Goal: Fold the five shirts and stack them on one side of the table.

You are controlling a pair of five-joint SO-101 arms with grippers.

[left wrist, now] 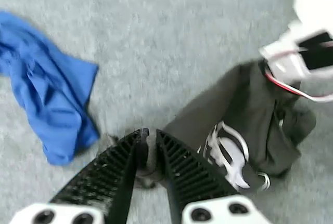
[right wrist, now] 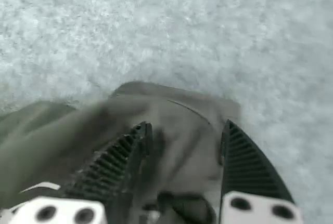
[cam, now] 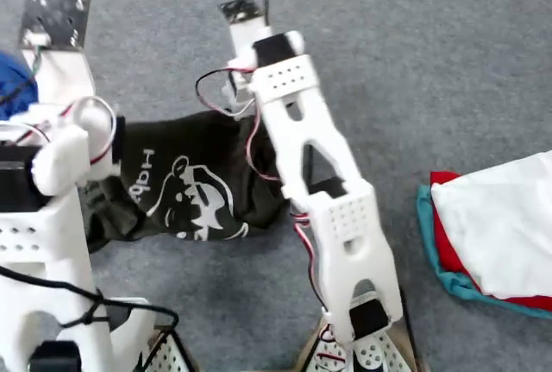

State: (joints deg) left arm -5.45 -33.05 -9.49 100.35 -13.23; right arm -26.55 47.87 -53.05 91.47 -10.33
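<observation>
The black shirt (cam: 194,186), crumpled soft cloth with a white print, lies left of centre on the grey felt-like table (cam: 431,61). The left gripper (left wrist: 150,133) clamps its ribbed fingers on the shirt's edge. The right gripper (right wrist: 184,128) holds its fingers apart over the folds. A folded stack (cam: 496,225) lies at the right.

1. Table (cam: 448,53): grey, felt-like covering across the whole surface.
2. Black shirt (cam: 190,186): crumpled, white print upward, left of centre.
3. Blue shirt (left wrist: 47,89): crumpled, apart from the black shirt.
4. Right edge: stack, teal shirt (cam: 447,279) lowest, red shirt (cam: 442,179) next, white shirt (cam: 509,217) on top.
</observation>
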